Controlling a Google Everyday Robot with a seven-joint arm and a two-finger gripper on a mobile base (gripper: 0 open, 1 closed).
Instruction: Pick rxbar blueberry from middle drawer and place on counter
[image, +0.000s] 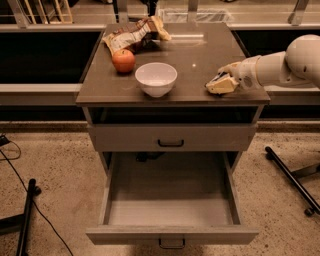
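Note:
The middle drawer (172, 206) is pulled out at the bottom of the grey cabinet, and its pale floor is bare. My gripper (220, 84) reaches in from the right and rests low over the right front part of the counter (195, 52). It is opening around a small dark flat thing, the rxbar blueberry (216, 78), of which only a sliver shows between the cream fingers. I cannot tell whether the bar touches the counter.
On the counter stand a white bowl (156, 78), a red apple (123, 60) and a brown-and-white snack bag (132, 36) at the back left. A closed drawer front (171, 138) sits above the open drawer. A dark stand leg (292, 178) lies on the floor at the right.

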